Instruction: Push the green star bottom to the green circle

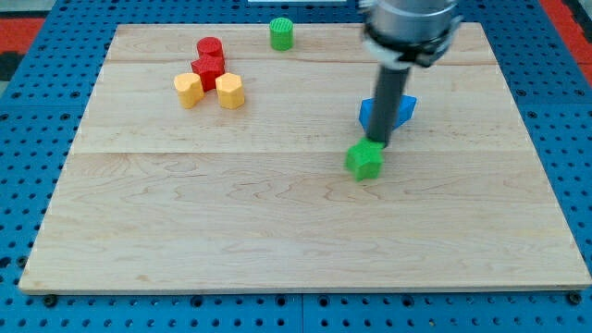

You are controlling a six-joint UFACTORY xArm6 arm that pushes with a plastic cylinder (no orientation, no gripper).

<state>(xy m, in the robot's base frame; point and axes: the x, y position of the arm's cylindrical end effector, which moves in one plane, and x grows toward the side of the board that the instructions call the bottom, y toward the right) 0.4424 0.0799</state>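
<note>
The green star point(364, 160) lies on the wooden board right of centre. The green circle point(281, 33) stands near the board's top edge, far up and to the left of the star. My tip point(379, 142) comes down from the view's top and touches the star's upper right side. A blue block point(388, 110), its shape partly hidden, sits just behind the rod.
At the upper left is a cluster: a red cylinder point(210, 48), a red block point(208, 70), a yellow block point(188, 90) and another yellow block point(230, 92). The wooden board point(185, 222) lies on a blue pegboard surface point(28, 139).
</note>
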